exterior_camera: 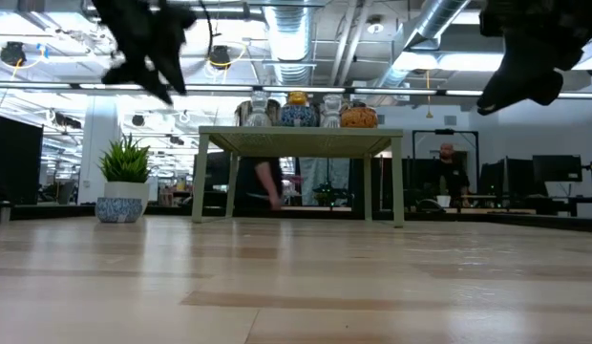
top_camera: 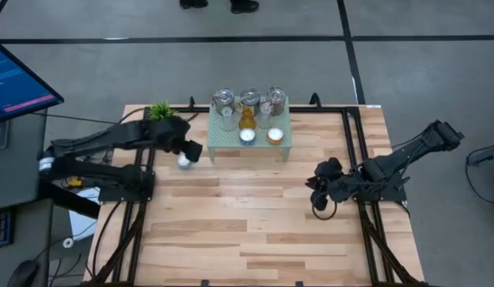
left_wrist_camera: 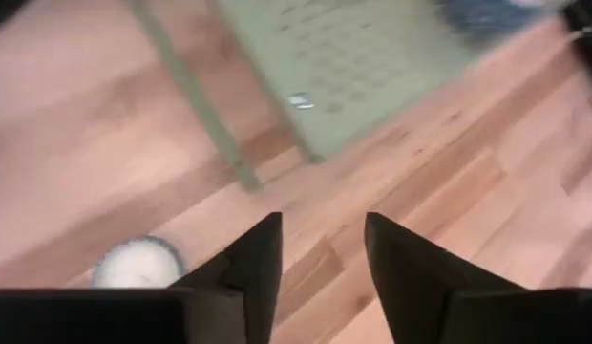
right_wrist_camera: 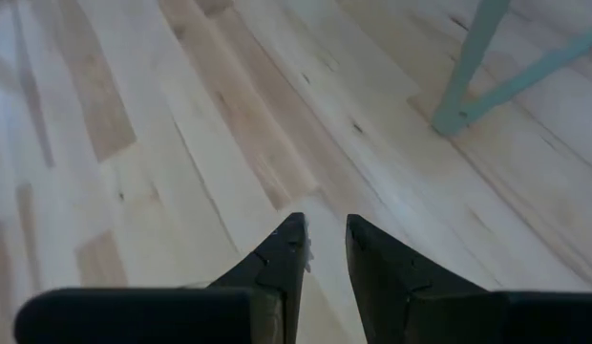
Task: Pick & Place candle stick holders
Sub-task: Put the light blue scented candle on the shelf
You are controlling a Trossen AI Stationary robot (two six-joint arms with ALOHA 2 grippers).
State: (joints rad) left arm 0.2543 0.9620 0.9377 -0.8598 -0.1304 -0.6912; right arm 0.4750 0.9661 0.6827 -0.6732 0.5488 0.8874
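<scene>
The candle stick holders stand on the pale green mesh stand [top_camera: 223, 143] at the table's far middle. Three silvery glass jars [top_camera: 249, 98] are at the back, with clear cups and an amber one [top_camera: 247, 119] before them. A white tealight cup [top_camera: 247, 135] and an orange one [top_camera: 275, 135] are in front. Another white tealight cup [top_camera: 184, 162] [left_wrist_camera: 134, 263] rests on the table left of the stand. My left gripper [top_camera: 193, 151] [left_wrist_camera: 320, 253] hangs open above and beside this cup, nothing between its fingers. My right gripper [top_camera: 317, 195] [right_wrist_camera: 325, 239] hovers over bare wood right of centre, its fingers a narrow gap apart.
A small green potted plant [top_camera: 159, 112] [exterior_camera: 124, 182] stands at the far left, next to the stand. Black frame rails [top_camera: 354, 151] run along both table sides. A monitor [top_camera: 16, 80] is off the table's left. People [exterior_camera: 449, 162] show in the room behind. Bare wood fills the near half.
</scene>
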